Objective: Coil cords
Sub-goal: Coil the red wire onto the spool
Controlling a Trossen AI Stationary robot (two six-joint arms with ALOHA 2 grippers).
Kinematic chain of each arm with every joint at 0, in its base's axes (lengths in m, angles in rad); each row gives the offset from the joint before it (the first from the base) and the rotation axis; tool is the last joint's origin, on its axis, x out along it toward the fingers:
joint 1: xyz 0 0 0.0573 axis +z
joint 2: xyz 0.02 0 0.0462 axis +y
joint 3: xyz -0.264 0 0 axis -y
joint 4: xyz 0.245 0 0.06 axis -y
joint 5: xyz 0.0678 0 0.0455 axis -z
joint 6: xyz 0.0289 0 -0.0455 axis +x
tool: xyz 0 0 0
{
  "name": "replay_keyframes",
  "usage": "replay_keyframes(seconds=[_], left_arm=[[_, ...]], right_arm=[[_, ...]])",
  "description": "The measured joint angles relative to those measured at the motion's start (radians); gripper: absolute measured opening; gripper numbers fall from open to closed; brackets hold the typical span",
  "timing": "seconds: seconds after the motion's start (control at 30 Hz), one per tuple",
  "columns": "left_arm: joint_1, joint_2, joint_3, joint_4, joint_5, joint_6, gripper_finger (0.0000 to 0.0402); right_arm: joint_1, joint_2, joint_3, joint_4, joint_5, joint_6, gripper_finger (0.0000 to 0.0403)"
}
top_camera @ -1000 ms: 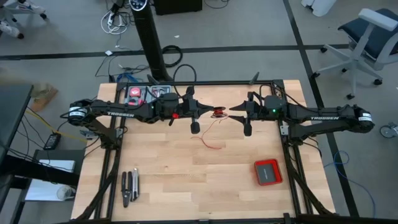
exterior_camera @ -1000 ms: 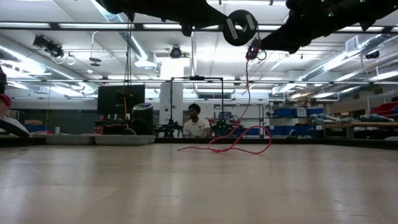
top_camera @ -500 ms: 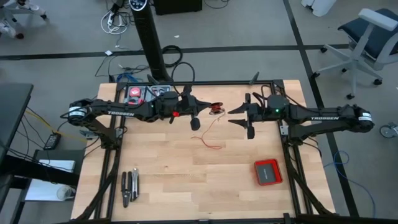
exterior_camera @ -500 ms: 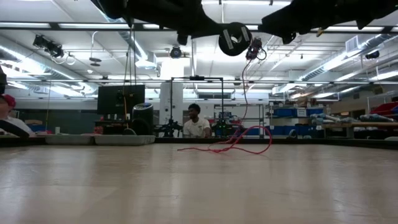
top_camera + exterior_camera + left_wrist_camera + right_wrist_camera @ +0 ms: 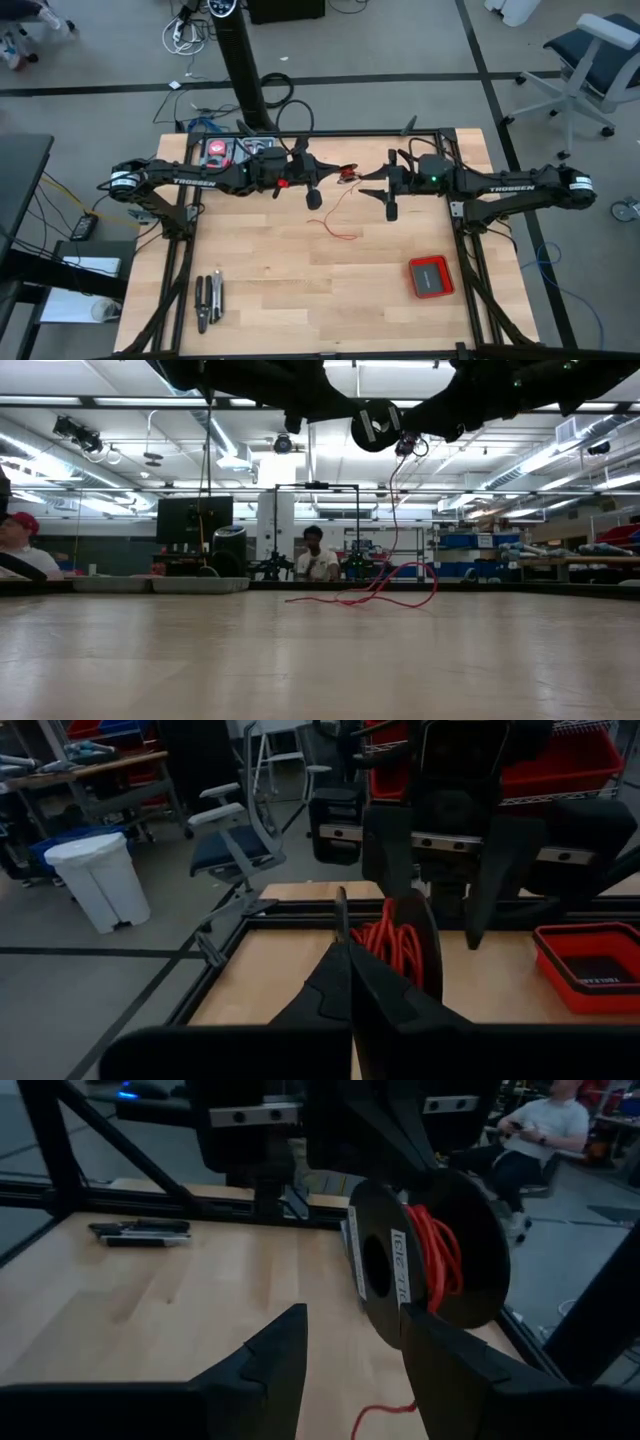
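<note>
Left gripper (image 5: 340, 175) is clamped on the spool (image 5: 349, 177) of red wire (image 5: 337, 212), raised near the table's (image 5: 300, 300) far edge. Right gripper (image 5: 375, 186) faces it, fingers apart. Loose wire trails onto the table.

Right gripper (image 5: 374, 184) now closer to spool (image 5: 347, 177), after brief retreat

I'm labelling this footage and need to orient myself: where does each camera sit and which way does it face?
High: overhead, straight down; both arms, left claw, right claw, table.
Low: table height, facing the room; arms overhead, red wire.
Left wrist: past its shut claw toward the spool.
Right wrist: past its open claw.
Both wrist views show the spool.
</note>
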Motion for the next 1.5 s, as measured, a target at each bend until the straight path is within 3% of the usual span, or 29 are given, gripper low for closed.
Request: replay_keyframes(seconds=[0.77, 1.33, 1.5], left_arm=[[0.0, 0.0, 0.0, 0.002, 0.026, 0.003, 0.0], [0.0, 0.0, 0.0, 0.063, 0.023, 0.0, 0.0], [0.0, 0.0, 0.0, 0.077, 0.019, -0.002, 0.0]], right_arm=[[-0.01, -0.034, 0.0, -0.013, 0.024, -0.035, 0.0158], [-0.01, 0.03, 0.0, 0.145, -0.007, -0.039, 0.0157], [-0.01, 0.069, 0.0, 0.179, 0.004, -0.04, 0.0129]])
